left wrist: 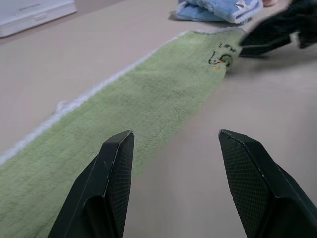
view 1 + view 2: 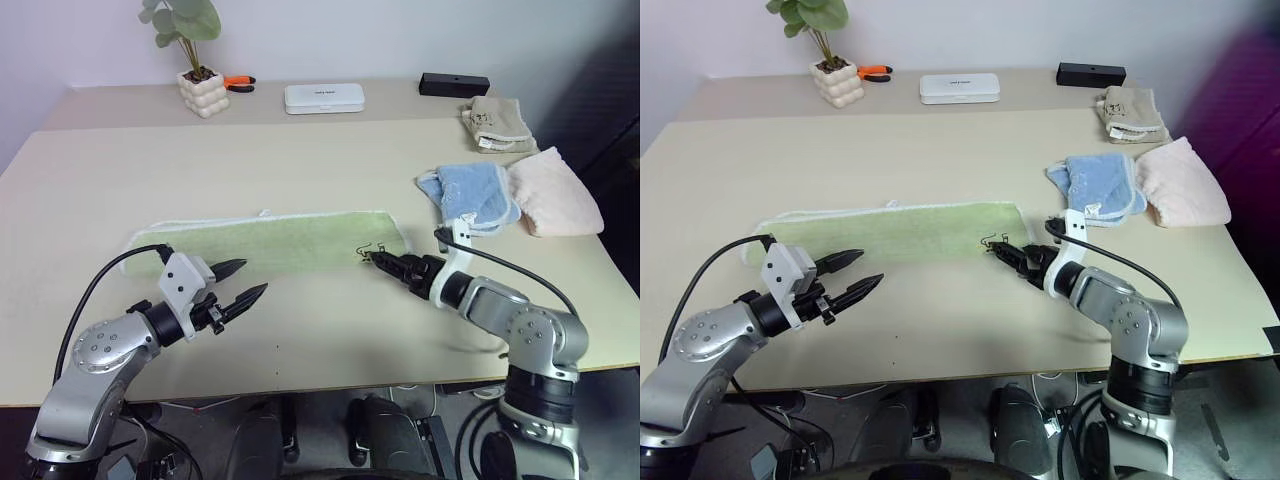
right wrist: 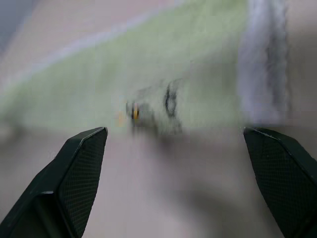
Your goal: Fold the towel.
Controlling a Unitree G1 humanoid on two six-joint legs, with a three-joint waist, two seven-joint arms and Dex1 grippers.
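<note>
Partly blurred: embroidered mark [image 3: 151,106] on towel [image 2: 270,240]; right gripper [image 3: 173,188] spread, empty.

**What I cannot make out from the operator's seat**

The right wrist view is smeared: the towel [image 3: 163,64] is a soft green band, and its dark embroidered mark [image 3: 153,106] cannot be read. In the left wrist view the picture's edge cuts off the towel's near end, the white case [image 1: 34,15] and the blue towel [image 1: 218,10]. The black box [image 2: 454,84] at the table's far side is too small to identify.
</note>
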